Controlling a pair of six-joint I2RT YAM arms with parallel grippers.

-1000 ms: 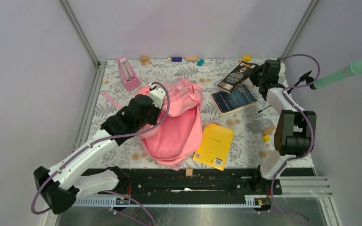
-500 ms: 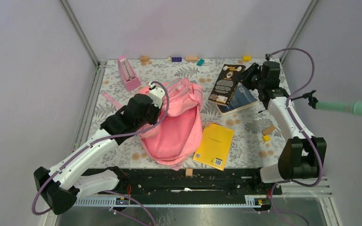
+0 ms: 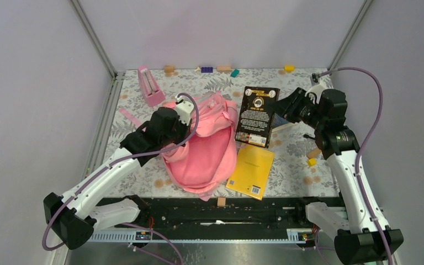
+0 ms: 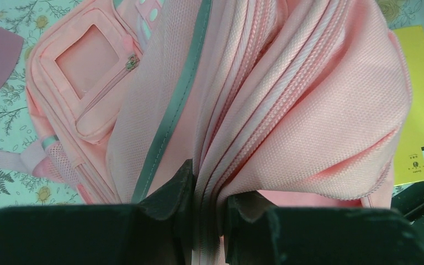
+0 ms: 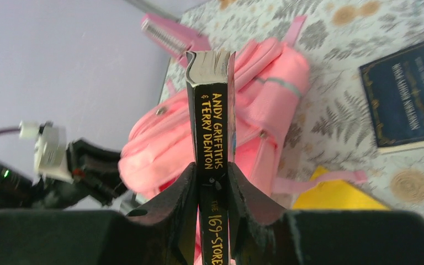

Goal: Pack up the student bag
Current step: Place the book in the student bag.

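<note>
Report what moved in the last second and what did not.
The right gripper, shut on the black book, carried it left, from above the blue book toward the bag; its arm swung nearer. Unchanged: the left gripper clamped on bag fabric, the bag itself, the yellow book and the blue book.

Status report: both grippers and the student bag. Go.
Left gripper shut on student bag fabric. Right gripper shut on black book, held up beside the bag. Yellow book lies flat beside bag, not held.
</note>
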